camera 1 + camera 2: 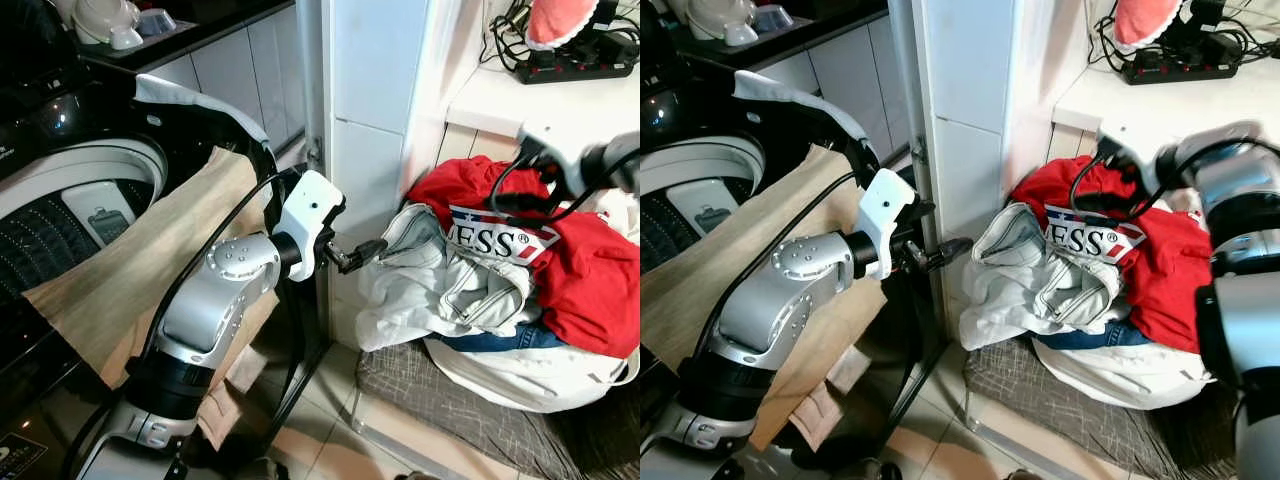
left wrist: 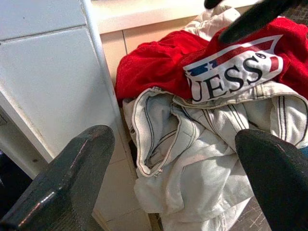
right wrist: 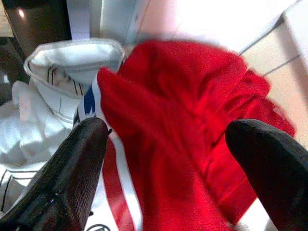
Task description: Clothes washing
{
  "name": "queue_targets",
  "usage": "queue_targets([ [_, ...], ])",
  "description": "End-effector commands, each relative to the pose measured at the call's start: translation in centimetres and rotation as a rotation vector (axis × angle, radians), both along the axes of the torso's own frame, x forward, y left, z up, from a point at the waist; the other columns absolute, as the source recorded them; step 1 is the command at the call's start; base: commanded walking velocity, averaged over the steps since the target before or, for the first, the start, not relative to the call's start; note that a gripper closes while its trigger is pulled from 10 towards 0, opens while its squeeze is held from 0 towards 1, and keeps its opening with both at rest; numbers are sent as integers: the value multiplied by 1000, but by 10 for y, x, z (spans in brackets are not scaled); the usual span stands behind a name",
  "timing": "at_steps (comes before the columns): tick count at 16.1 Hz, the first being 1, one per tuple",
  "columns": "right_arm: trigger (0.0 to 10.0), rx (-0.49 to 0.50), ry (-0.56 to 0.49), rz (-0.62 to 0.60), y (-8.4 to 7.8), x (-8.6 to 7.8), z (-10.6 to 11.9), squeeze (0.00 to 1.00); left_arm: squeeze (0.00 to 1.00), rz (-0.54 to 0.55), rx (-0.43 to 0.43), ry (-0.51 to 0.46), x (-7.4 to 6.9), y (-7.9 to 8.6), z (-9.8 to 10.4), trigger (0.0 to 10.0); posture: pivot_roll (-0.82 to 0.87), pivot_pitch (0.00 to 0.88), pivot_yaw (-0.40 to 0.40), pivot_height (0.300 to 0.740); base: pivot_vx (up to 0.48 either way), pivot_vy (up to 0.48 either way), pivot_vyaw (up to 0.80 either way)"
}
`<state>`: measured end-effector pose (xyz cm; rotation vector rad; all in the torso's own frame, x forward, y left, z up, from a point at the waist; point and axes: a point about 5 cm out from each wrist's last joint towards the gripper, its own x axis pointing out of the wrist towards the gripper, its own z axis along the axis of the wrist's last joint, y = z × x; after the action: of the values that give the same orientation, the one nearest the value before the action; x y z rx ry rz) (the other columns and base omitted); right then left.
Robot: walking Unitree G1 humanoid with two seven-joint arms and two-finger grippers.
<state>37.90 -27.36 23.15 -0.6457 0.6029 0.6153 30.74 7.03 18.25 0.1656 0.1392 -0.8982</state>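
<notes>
Risk: right tool (image 3: 163,159), wide, over red shirt (image 1: 570,270), snags pale jeans (image 1: 440,280); left tool (image 2: 168,168) wide, empty.

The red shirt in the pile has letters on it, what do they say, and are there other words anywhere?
"GUESS": on the red shirt; the left wrist view reads "UESS", the G is folded under.
Small print on the washing machine front: too small and dark to read.
Nothing else readable.

Red shirt (image 1: 580,270) atop crumpled white jeans (image 1: 440,290)
</notes>
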Motion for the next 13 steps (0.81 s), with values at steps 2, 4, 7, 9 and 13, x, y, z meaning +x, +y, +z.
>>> queue_targets([
  [2,10000,2,53,-13,-3,-4,-15,0,0,-15,6,2,-4,1,2,10000,-48,18,70,740,0,0,0],
  [4,10000,10,115,-6,-5,-9,-28,0,0,-34,8,12,-6,0,1,10000,-47,16,72,740,0,0,0],
  [7,0,20,145,-16,-9,-13,-34,0,0,-49,12,19,-8,-1,0,10000,-48,15,76,740,0,0,0],
  [9,0,24,154,-18,-11,-14,-36,0,0,-55,15,23,-9,-2,0,10000,-51,12,80,740,0,0,0],
  [13,0,25,173,-15,-12,-17,-40,0,0,-67,22,32,-11,-4,-2,10000,-50,9,78,740,0,0,0],
])
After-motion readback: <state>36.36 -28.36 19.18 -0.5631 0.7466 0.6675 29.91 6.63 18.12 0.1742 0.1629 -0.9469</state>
